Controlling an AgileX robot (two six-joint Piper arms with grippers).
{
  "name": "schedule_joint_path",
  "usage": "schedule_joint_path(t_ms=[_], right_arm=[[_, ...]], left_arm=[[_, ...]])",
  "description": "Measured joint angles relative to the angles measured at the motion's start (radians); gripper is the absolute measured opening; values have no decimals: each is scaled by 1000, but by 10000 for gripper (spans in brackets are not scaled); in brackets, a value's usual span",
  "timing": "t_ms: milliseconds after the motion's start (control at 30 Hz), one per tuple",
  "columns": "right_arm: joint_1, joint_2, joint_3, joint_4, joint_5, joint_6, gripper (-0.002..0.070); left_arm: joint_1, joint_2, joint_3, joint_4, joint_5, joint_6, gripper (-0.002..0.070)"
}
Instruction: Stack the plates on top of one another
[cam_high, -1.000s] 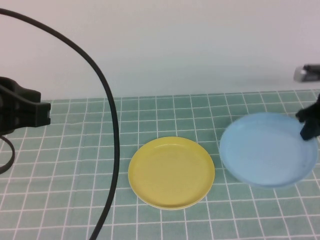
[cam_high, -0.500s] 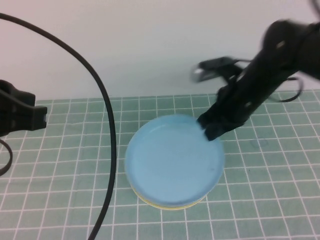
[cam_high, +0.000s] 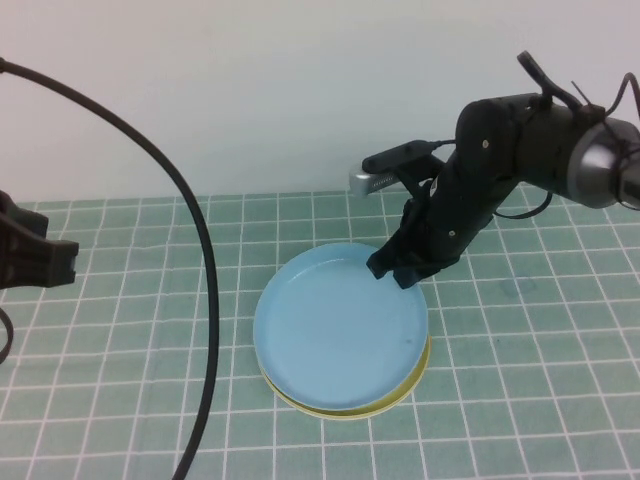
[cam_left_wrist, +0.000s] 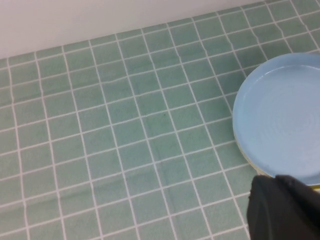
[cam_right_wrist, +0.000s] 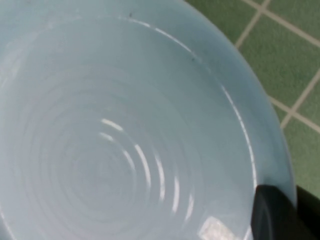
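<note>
The light blue plate is held over the yellow plate in the middle of the green mat; only a thin yellow edge shows at the near and right sides. My right gripper is at the blue plate's far right rim, shut on it, with one finger inside the rim and one outside, as the right wrist view shows over the blue plate. My left gripper hangs at the far left, away from the stack; the left wrist view shows the blue plate off to the right. The white plate is out of view.
A thick black cable arcs down across the left side of the high view. The green gridded mat covers the table and ends at a white wall behind.
My right arm carried the blue plate from the right side leftwards and is still holding it over the yellow plate. The left arm has drifted slightly left.
</note>
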Motion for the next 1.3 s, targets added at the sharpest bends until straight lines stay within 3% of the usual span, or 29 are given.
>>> schedule_joint_path(t_ms=[367,633,900,1000,1200,1300], right_arm=[[0,40,-7,-39,19,28,23],[0,65,-10,-13,18,28,188],[0,54,-15,-44,-1,54,228],[0,17,-15,-61,1,56,211],[0,-102,-17,-107,67,78,46],[0,-160,-17,-115,95,82,13]], left_arm=[[0,0,0,18,17,0,0],[0,0,0,18,17,0,0],[0,0,0,44,-47,0,0],[0,-2,1,48,-65,-5,0],[0,-53,102,52,-113,-29,0],[-2,-137,232,60,-228,-61,-1]])
